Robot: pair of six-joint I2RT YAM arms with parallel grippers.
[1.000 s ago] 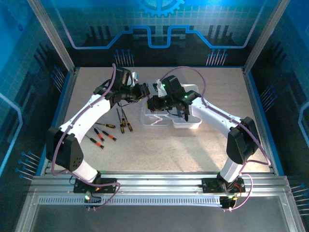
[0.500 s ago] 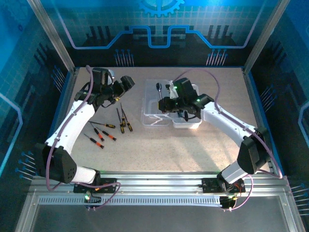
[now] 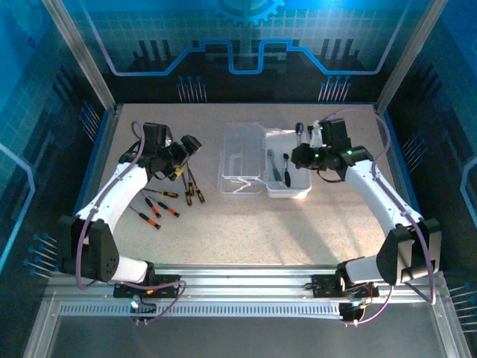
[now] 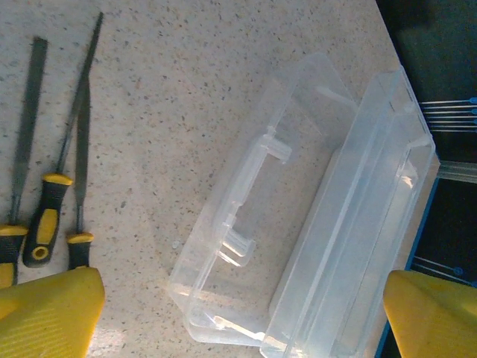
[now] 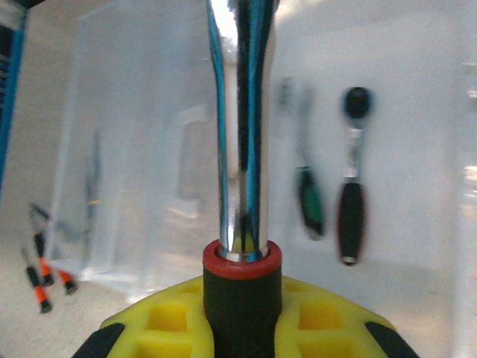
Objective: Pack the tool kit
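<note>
Grips a chrome wrench (image 5: 242,149) in the right hand (image 3: 304,153), at 2 o'clock of the open case (image 3: 242,160). Holds the left hand (image 3: 188,146) wide open at the case's 9 o'clock, near loose screwdrivers (image 3: 160,203) on the desk (image 3: 246,231). Shows two ratchets (image 5: 350,201) lying in the case's 3 o'clock half, mid-desk

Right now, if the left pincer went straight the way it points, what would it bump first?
Probably the open clear case, on its handle half, which lies ahead of the wide-open left pincer. Depth is hard to judge.
</note>
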